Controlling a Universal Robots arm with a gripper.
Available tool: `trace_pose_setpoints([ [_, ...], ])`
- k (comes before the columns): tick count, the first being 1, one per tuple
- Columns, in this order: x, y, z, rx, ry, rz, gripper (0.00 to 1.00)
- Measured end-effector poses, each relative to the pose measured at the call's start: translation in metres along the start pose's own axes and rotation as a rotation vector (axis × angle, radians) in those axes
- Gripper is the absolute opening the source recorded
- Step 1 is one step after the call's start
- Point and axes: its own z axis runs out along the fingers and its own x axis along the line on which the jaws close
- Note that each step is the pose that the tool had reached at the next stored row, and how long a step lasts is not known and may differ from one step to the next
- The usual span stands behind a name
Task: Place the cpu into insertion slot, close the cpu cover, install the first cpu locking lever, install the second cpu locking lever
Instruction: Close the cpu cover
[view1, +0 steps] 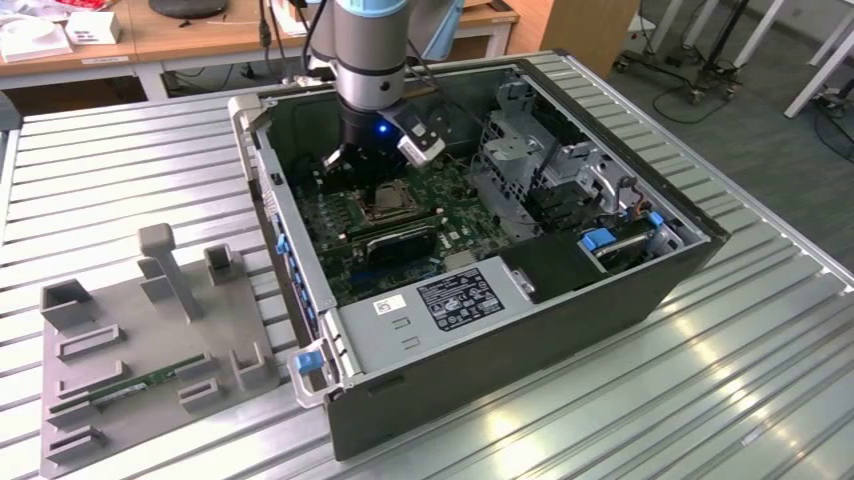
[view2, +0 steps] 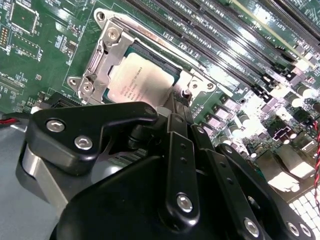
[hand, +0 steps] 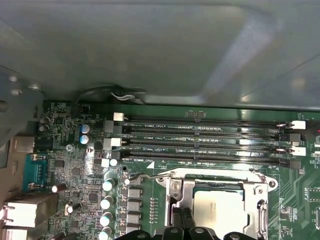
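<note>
Second wrist view: my fingers are pressed together, tips just beside the insertion slot.
Cpu: the cpu lies flat in that slot, just beyond my fingertips.
Cpu cover: the cpu cover is down around the cpu's edges.
Locking lever: a wire lever lies along the slot's side farthest from my fingers.
Exterior view: I reach down into the computer case, which sits on the ribbed surface.

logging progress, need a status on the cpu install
Gripper shut, tips at the edge of the cpu cover. cpu seated, showing through the cover's cut-out. Nothing seen in the way.
</note>
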Motion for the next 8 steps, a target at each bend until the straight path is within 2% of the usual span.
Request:
trace_pose_setpoints([
  [8,0.0004,-0.0001,0.0012,0.0004,-0.0004,0.014,0.11],
])
